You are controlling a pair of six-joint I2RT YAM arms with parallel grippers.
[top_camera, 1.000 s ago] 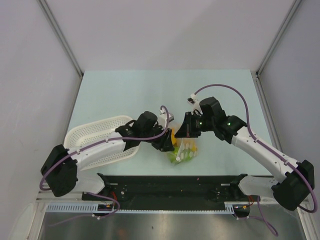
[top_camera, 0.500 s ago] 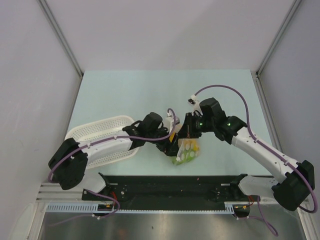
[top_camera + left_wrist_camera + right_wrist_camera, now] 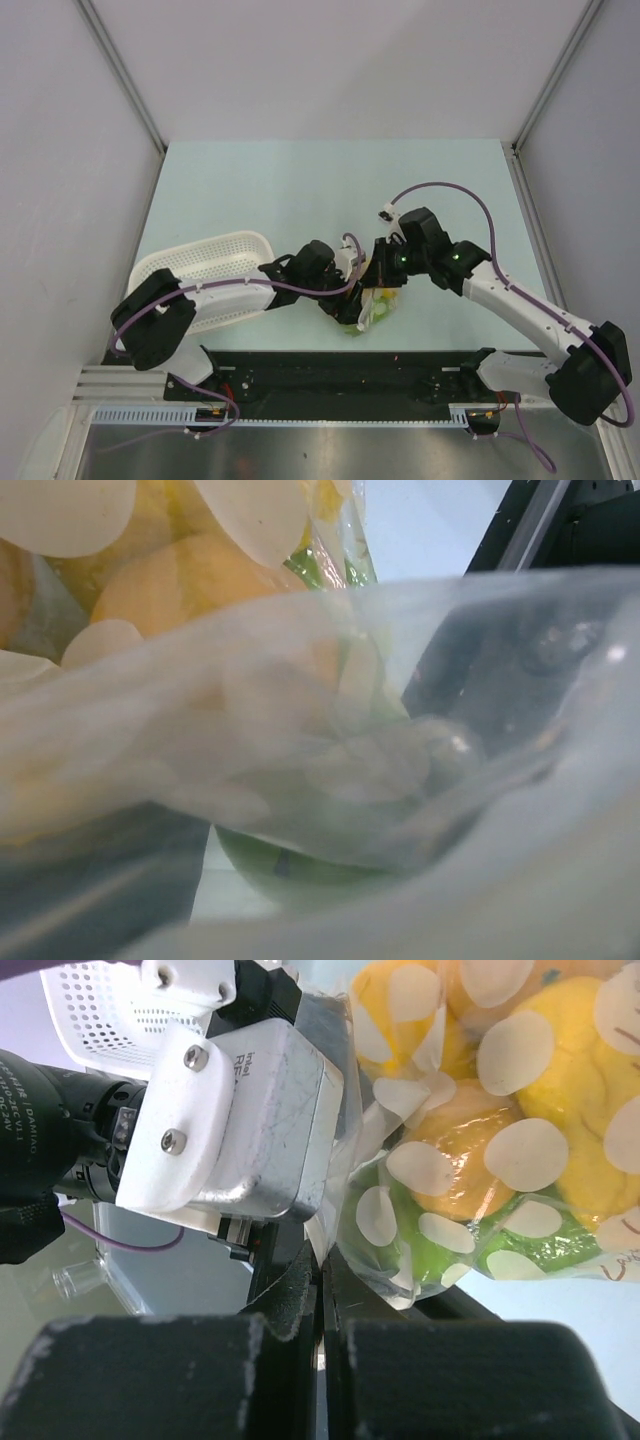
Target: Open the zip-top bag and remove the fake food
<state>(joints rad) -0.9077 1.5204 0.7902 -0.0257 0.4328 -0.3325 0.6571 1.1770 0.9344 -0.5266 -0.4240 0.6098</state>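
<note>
The zip-top bag (image 3: 376, 300), clear with white dots, lies between the two arms near the table's front. Its film (image 3: 300, 730) drapes right over the left wrist view. The fake food shows inside: a green apple (image 3: 440, 1235), an orange piece (image 3: 470, 1130) and yellow bananas (image 3: 585, 1110). My right gripper (image 3: 322, 1265) is shut, with the bag's edge pinched between its jaws. My left gripper (image 3: 350, 290) is pushed against the bag's left side. It is open, and its dark fingers (image 3: 90, 880) stand wide apart behind the film. A green apple (image 3: 300, 865) sits between them.
A white perforated basket (image 3: 200, 270) stands at the left of the table, close behind the left arm. The black base rail (image 3: 340, 370) runs along the near edge, just below the bag.
My left gripper has slid right into the bag and its jaws have spread wider. The right gripper has shifted slightly nearer, still pinching the bag's edge.
</note>
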